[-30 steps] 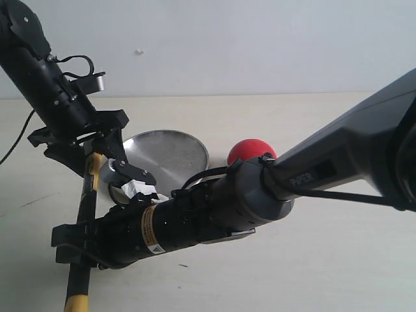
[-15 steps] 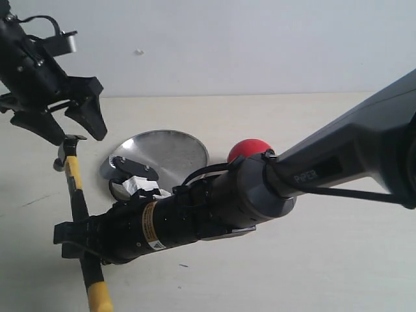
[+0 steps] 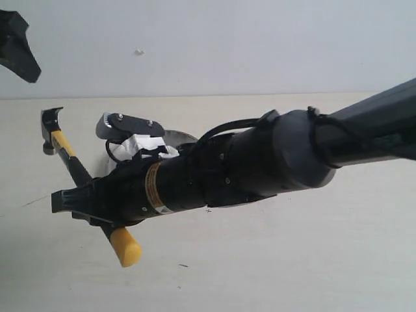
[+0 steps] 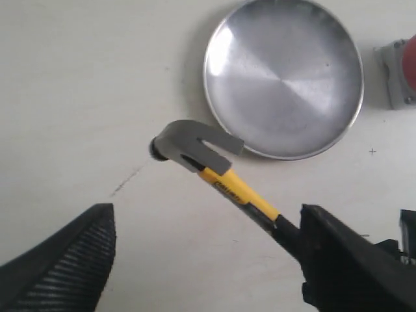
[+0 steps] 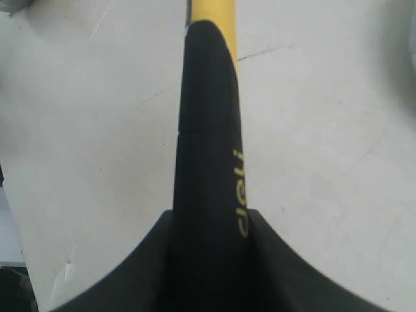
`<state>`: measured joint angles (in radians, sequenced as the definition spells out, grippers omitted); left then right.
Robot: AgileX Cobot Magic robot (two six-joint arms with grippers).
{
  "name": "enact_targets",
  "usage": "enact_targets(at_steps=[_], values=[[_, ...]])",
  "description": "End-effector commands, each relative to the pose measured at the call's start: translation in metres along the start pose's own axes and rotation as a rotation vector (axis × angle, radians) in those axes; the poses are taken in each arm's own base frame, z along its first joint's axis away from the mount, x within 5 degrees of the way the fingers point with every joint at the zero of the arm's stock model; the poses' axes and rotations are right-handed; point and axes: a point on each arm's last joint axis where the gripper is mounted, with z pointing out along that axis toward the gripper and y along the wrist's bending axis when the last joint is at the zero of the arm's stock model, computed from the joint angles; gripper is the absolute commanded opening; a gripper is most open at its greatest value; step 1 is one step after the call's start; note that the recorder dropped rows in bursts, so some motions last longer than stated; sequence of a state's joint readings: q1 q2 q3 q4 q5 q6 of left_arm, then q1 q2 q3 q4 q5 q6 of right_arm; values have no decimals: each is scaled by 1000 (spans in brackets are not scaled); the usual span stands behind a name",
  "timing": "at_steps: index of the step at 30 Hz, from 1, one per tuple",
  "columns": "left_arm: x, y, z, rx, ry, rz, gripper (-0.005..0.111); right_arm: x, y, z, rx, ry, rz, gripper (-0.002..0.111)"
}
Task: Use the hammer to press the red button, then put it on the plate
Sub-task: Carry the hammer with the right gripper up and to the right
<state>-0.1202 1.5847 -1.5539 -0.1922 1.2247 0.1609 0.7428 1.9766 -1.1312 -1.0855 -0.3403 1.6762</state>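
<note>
One relation is deciding the coming move: the red button (image 4: 409,60) is sitting on the far side of the plate (image 4: 283,75) from the head of the hammer (image 3: 65,153). To reach it, the head will probably have to travel across or around the dish. In the left wrist view the head is hanging just beside the plate's rim, with the claw facing the dish. The handle is running away from the head towards the arm that carries it.

In the exterior view the hammer's long axis is slanting, with the head up and to the left and the yellow end low and nearer the camera. It appears to be clear of the table (image 3: 292,260). The right gripper (image 3: 84,203) is reaching across to the left side and clamping the black part of the handle, its fingers closed tight against the grip. The left gripper (image 4: 207,214) is hanging well above with its jaws spread wide, holding nothing. In the exterior view the right forearm is hiding the button and most of the plate.
</note>
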Motion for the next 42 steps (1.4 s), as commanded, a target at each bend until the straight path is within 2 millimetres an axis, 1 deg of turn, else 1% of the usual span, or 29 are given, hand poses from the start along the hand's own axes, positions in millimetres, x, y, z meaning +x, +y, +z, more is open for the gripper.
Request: enact_targets(at_steps=[1, 4, 6, 7, 8, 10, 11, 12, 14, 15, 17, 19, 21, 23, 25, 26, 27, 28, 29, 30, 31, 32, 33, 35, 39, 42], values=[[9, -5, -41, -43, -107, 23, 74, -14, 21, -30, 0, -26, -87, 0], [18, -10, -65, -53, -168, 34, 73, -18, 26, -51, 35, -45, -109, 0], [24, -11, -80, -78, -206, 20, 61, -17, 28, -66, 65, -63, -123, 0], [27, -11, -87, -102, -223, 12, 49, -17, 29, -75, 81, -72, -139, 0], [31, -11, -94, -120, -242, 4, 34, -17, 31, -85, 86, -88, -144, 0], [40, -13, -104, -123, -265, -3, -1, -14, 32, -106, 111, -121, -155, 0], [46, -16, -108, -115, -276, -3, 2, -12, 32, -114, 123, -138, -160, 0], [54, -19, -112, -96, -284, -9, 3, -9, 32, -126, 135, -157, -158, 0], [71, -25, -116, -47, -292, -19, 2, -2, 29, -142, 158, -181, -158, 0], [78, -28, -118, -26, -350, -29, 2, 1, 30, -154, 166, -205, -161, 0], [92, -33, -124, 7, -489, -51, 2, 7, 28, -170, 176, -232, -162, 0], [112, -39, -130, 58, -630, -78, 2, 15, 26, -187, 188, -265, -162, 0], [137, -44, -131, 113, -755, -120, 2, 21, 24, -200, 196, -291, -163, 0], [162, -46, -123, 158, -828, -160, 2, 29, 21, -211, 208, -311, -162, 0], [186, -46, -116, 177, -892, -186, 2, 37, 15, -218, 223, -317, -165, 0], [212, -45, -105, 173, -937, -194, 2, 45, 11, -222, 230, -308, -183, 0], [230, -44, -93, 167, -959, -197, 2, 50, 8, -223, 236, -300, -187, 0], [244, -43, -85, 159, -983, -193, 2, 53, 6, -224, 241, -295, -186, 0], [262, -41, -72, 147, -995, -189, 2, 55, 5, -224, 242, -293, -185, 0], [268, -40, -65, 148, -990, -191, 2, 56, 4, -225, 243, -293, -185, 0], [282, -40, -52, 157, -997, -199, 2, 57, 4, -225, 243, -293, -190, 0], [287, -39, -47, 164, -996, -211, 2, 57, 4, -225, 245, -290, -195, 0], [294, -38, -37, 194, -1013, -250, 2, 58, 3, -225, 251, -288, -203, 0], [302, -39, -40, 210, -1087, -246, 2, 61, 0, -225, 260, -280, -209, 0], [303, -42, -41, 273, -1091, -277, 2, 63, -5, -226, 301, -286, -216, 0], [303, -38, -31, 238, -1101, -281, 2, 63, -5, -226, 301, -286, -218, 0]])
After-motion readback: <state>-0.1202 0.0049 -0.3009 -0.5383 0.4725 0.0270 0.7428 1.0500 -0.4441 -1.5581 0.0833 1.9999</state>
